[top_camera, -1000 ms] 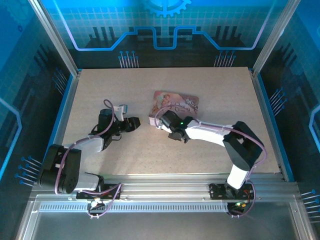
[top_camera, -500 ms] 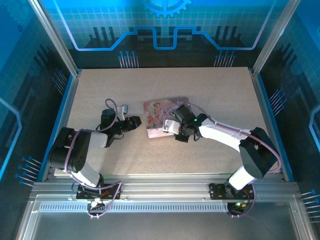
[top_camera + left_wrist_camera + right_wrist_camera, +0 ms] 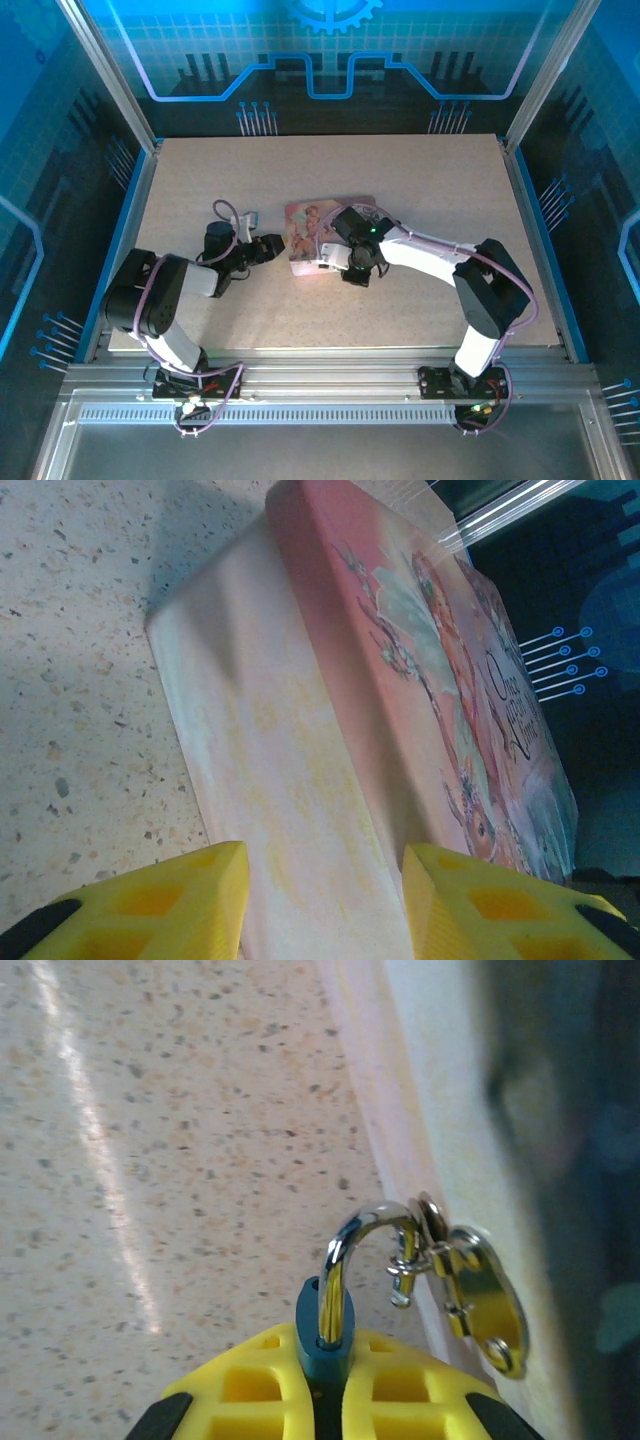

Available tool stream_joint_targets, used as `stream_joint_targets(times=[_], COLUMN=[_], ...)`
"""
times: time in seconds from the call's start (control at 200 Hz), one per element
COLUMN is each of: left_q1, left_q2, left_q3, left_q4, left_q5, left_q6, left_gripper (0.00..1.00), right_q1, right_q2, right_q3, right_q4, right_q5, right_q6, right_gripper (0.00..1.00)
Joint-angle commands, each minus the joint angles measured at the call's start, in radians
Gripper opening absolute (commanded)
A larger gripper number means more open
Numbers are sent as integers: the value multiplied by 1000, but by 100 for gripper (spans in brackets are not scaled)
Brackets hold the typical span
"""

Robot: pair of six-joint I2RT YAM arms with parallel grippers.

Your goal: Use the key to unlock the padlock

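Right end effector (image 3: 325, 1380) pinches padlock (image 3: 332, 1290), hooked to box (image 3: 420, 680). Left end effector (image 3: 325, 900) straddles box, grip indeterminate. Unhook open padlock from box.

The pink illustrated box (image 3: 310, 228) lies flat near the middle of the speckled table (image 3: 430, 170). A small metal hasp (image 3: 483, 1295) sits on the box's pale side wall. Blue patterned panels (image 3: 330, 60) stand well beyond the box.
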Motion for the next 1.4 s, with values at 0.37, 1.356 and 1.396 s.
stream_joint_targets(times=[0.37, 1.356, 1.396], left_q1=[-26, -35, -37], left_q2=[84, 73, 75], left_q3=[-41, -27, -26], left_q4=[78, 50, 55], left_q5=[18, 20, 23], left_q6=[-18, -22, -24], left_gripper=[43, 40, 40], right_q1=[81, 194, 200], right_q2=[76, 80, 77], right_q3=[66, 70, 60], right_q4=[-42, 149, 177], right_q5=[121, 468, 478], right_q6=[40, -70, -85], right_gripper=[0, 0, 0])
